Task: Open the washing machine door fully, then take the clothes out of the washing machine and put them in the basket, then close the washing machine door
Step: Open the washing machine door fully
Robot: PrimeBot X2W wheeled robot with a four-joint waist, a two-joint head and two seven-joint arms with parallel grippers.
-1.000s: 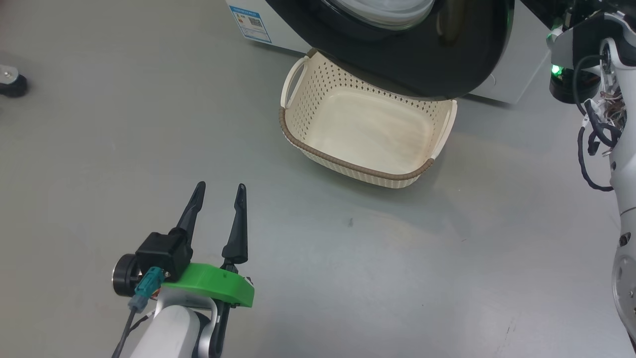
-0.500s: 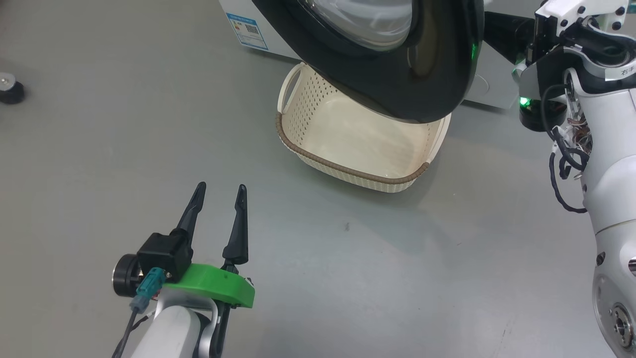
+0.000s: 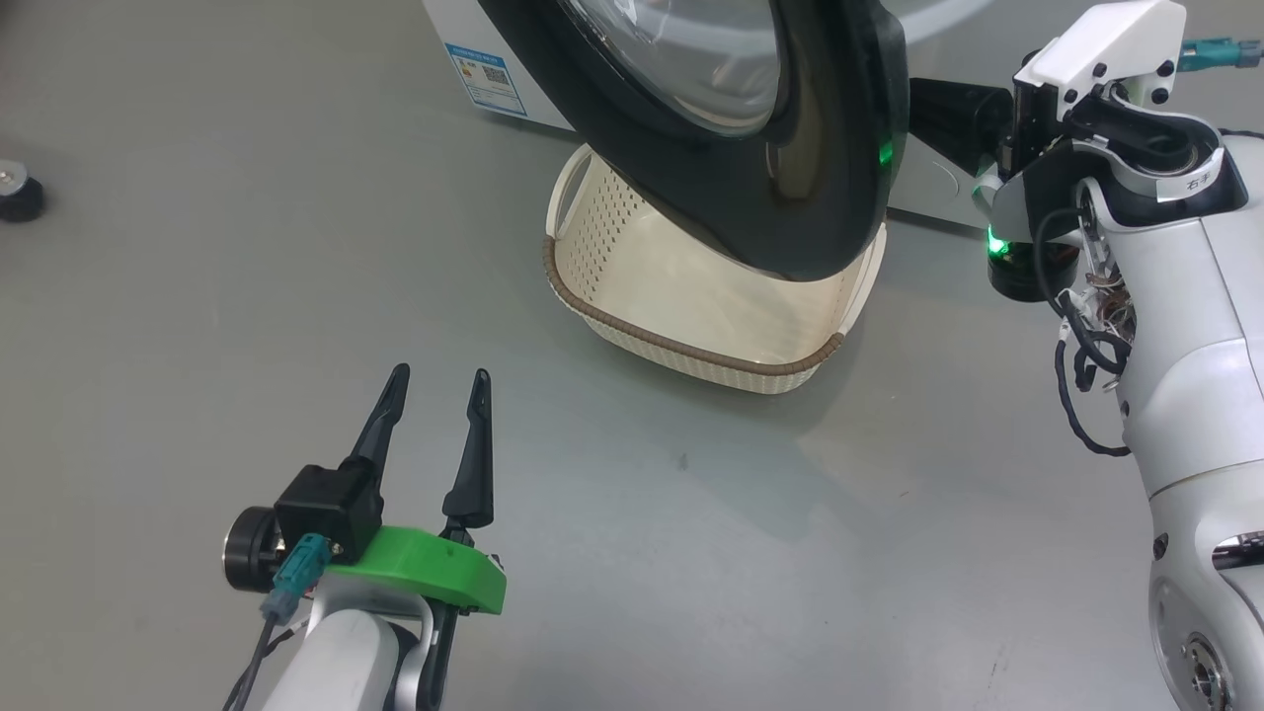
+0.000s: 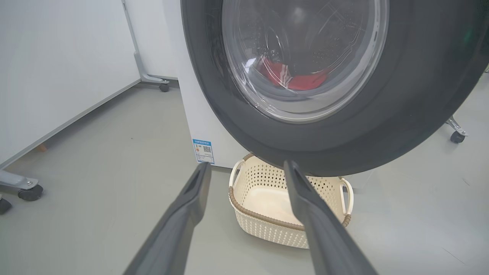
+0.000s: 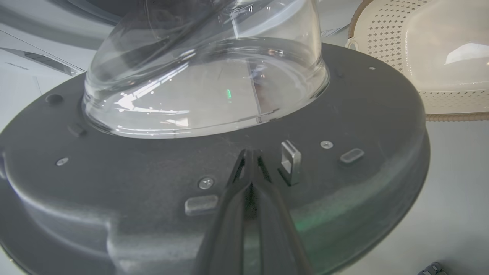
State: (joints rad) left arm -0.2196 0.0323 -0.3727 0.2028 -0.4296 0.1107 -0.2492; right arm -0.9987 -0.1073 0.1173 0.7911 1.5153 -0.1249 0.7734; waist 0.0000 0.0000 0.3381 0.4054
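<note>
1. The left gripper (image 3: pixel 439 373) hangs over bare floor, its fingers spread wide and holding nothing.
2. The basket (image 3: pixel 691 351) stands empty on the floor well ahead of that gripper, partly under the washing machine door (image 3: pixel 810 197), which is swung out from the washing machine (image 4: pixel 198 114).
3. The right gripper (image 5: pixel 250 152) is pressed together on nothing, its tips against the door's dark inner face, just beside the metal latch loop (image 5: pixel 290 160) and below the glass bowl.
4. The clothes (image 4: pixel 301 80) lie red inside the drum, seen through the door's glass, well apart from both grippers.
</note>
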